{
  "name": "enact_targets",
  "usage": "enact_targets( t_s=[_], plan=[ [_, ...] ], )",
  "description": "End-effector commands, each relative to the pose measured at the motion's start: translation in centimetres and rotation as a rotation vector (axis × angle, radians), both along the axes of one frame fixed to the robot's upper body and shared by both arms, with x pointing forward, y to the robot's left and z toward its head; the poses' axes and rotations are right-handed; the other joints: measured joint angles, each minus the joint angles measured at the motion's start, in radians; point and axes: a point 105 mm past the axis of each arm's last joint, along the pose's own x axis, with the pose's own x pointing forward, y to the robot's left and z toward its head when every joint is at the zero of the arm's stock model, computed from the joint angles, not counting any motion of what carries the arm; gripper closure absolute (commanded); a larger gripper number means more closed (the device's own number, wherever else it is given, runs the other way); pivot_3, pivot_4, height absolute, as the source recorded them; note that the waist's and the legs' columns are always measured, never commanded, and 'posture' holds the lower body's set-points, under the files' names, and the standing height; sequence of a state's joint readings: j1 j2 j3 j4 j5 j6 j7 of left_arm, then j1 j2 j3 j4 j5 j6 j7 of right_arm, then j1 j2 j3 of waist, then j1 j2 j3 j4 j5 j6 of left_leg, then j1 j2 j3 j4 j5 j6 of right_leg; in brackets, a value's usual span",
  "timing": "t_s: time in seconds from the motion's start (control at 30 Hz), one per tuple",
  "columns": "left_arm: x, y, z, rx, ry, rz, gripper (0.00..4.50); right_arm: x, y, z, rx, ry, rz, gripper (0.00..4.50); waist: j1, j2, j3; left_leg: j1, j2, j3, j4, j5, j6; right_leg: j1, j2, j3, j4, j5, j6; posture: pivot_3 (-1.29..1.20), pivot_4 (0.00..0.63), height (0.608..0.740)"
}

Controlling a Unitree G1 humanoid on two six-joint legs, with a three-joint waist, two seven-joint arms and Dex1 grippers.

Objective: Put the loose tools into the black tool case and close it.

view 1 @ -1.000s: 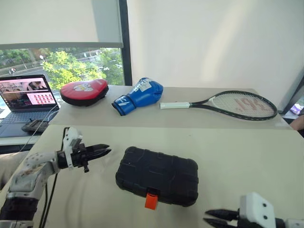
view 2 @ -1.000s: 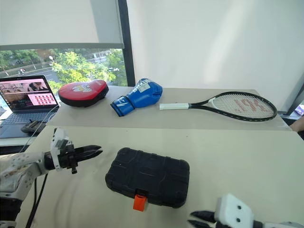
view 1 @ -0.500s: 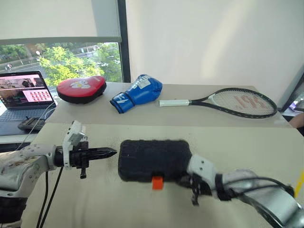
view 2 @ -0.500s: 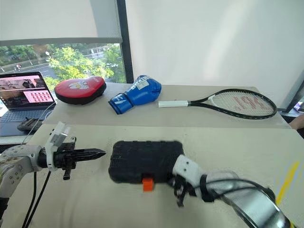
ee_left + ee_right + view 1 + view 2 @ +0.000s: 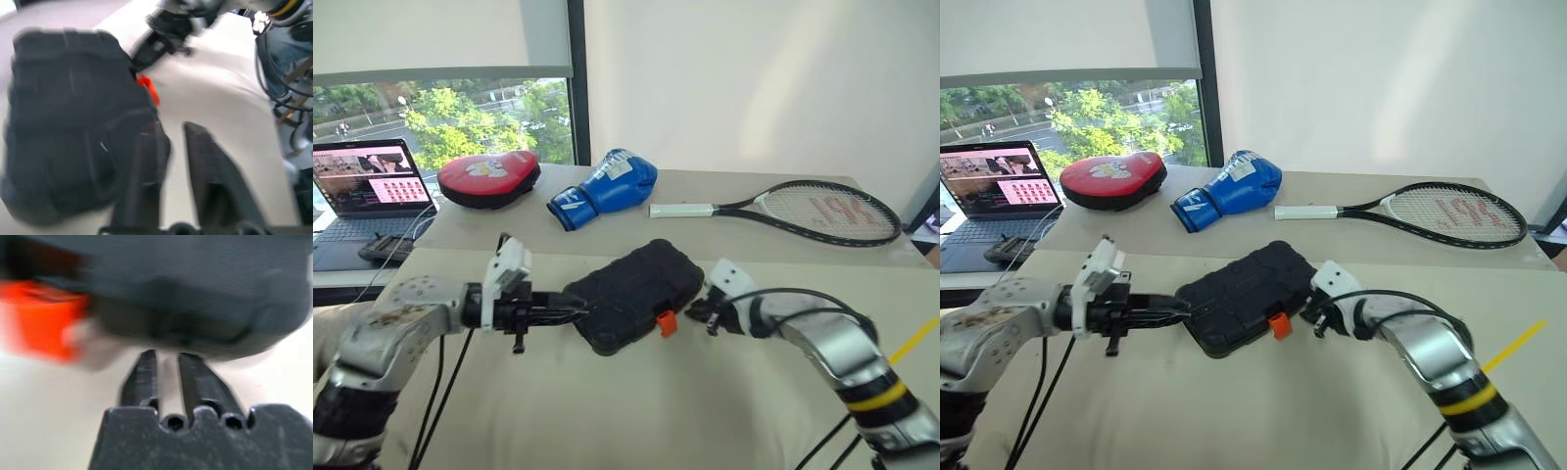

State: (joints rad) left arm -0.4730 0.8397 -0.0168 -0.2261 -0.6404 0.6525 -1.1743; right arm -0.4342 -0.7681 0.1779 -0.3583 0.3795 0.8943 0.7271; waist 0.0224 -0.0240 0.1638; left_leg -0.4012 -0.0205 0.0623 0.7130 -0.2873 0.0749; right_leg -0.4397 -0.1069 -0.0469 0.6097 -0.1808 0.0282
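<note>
Sitting closed at frame centre on the worktop, the black tool case has its orange latch facing the right pincer. No loose tools lie outside, so packing looks done; whether the latch is fastened is unclear. Left pincer touches the case's left end, fingers slightly parted, holding nothing. Right pincer sits just right of the latch, narrowly parted, tips hidden.

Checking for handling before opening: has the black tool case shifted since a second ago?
Yes. The black tool case has turned, its orange latch swung toward the right gripper, and its far corner now lies nearer the blue boxing glove.
</note>
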Motion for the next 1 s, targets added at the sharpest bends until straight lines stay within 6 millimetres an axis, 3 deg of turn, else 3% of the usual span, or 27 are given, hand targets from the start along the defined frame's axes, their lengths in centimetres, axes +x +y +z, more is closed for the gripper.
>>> enact_targets(
  t_s=[0.03, 0.2, 0.23, 0.5, 0.77, 0.87, 1.0],
  plan=[
    [0.7, -1.8, -0.7, 0.055, -0.045, -0.098, 1.93, -2.9, 0.6, 2.1, 0.119, -0.011, 0.009, 1.98, -0.006, 0.000, 0.000, 0.000, 0.000, 0.001, 0.000, -0.001, 0.001, 0.000, 0.000, 0.000, -0.001, 0.000, 0.000, 0.00, 0.150, 0.740],
    [2.1, -3.5, -1.4, 0.117, -0.070, -0.098, 0.21, -3.1, 1.2, 1.4, 0.176, -0.014, -0.092, 0.31, -0.014, -0.001, 0.000, 0.000, 0.000, 0.002, 0.002, -0.002, 0.003, 0.001, 0.000, 0.002, -0.001, 0.000, 0.002, 0.00, 0.150, 0.740],
    [2.2, -3.8, -1.5, 0.131, -0.066, -0.093, 0.08, -2.9, 1.5, 1.3, 0.185, -0.018, -0.110, 0.29, -0.013, -0.001, 0.000, 0.001, -0.001, 0.002, 0.002, -0.002, 0.003, 0.000, 0.000, 0.002, 0.000, 0.000, 0.003, 0.00, 0.150, 0.740],
    [1.9, -4.0, -3.3, 0.191, 0.006, -0.044, 0.08, -1.1, 3.0, -0.3, 0.229, 0.010, -0.203, 0.29, -0.014, 0.000, 0.000, 0.003, 0.000, 0.002, 0.002, -0.001, 0.001, -0.001, 0.000, 0.004, 0.002, 0.000, 0.003, 0.00, 0.150, 0.740],
    [2.0, -3.7, -3.5, 0.189, 0.005, -0.015, 0.08, -0.8, 4.3, -0.5, 0.256, 0.045, -0.180, 0.29, -0.012, 0.000, 0.000, 0.003, -0.001, 0.002, 0.002, -0.001, 0.001, 0.000, 0.000, 0.004, 0.001, 0.000, 0.003, 0.00, 0.150, 0.740],
    [2.0, -3.5, -3.6, 0.192, 0.004, -0.005, 0.00, -0.8, 4.5, -0.4, 0.259, 0.042, -0.169, 1.01, -0.013, 0.000, 0.000, 0.003, -0.001, 0.002, 0.002, -0.001, 0.001, 0.000, 0.000, 0.004, 0.001, 0.000, 0.003, 0.00, 0.150, 0.740],
    [2.1, -3.3, -3.9, 0.197, 0.007, 0.003, 0.00, -1.0, 4.7, -0.4, 0.253, 0.049, -0.148, 2.30, -0.013, 0.000, 0.000, 0.003, -0.001, 0.002, 0.002, -0.001, 0.001, 0.000, 0.000, 0.004, 0.001, 0.000, 0.003, 0.00, 0.150, 0.740]
  ],
)
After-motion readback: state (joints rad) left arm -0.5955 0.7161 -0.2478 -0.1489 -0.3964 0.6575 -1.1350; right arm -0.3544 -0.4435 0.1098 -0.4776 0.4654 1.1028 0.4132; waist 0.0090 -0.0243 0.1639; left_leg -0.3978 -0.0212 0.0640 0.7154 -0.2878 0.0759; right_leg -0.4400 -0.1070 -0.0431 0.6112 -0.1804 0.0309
